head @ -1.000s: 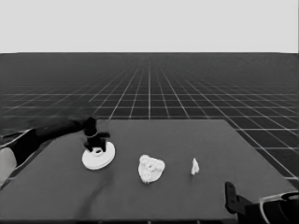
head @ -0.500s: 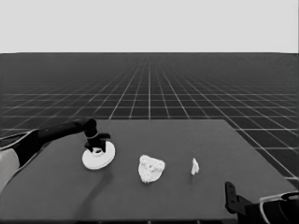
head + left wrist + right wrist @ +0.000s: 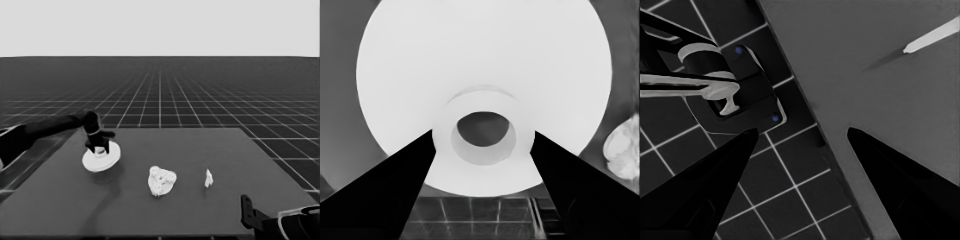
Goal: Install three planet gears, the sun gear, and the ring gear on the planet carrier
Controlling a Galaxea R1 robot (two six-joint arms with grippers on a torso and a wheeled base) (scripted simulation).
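Note:
The larger round part [image 3: 101, 159], the ring gear, hangs slightly tilted just above the table's left part, with a shadow under it. My left gripper [image 3: 100, 148] is shut on its raised centre hub [image 3: 482, 150], one finger on each side [image 3: 482, 132]. The smaller round part [image 3: 161, 181], the planet carrier, lies mid-table with small gears lumped on top; it also shows at the left wrist view's edge as a white cluster [image 3: 622, 152]. My right gripper [image 3: 250, 214] waits at the lower right corner, open [image 3: 802, 131], over the table's corner.
A thin white piece [image 3: 208, 178] stands right of the smaller round part and shows as a sliver [image 3: 932, 36] in the right wrist view. Dark machinery with blue lights [image 3: 735, 95] sits past the table's edge [image 3: 805, 100].
The left gripper has lifted the larger round part a little off the table and drawn it slightly left. The right arm has not moved.

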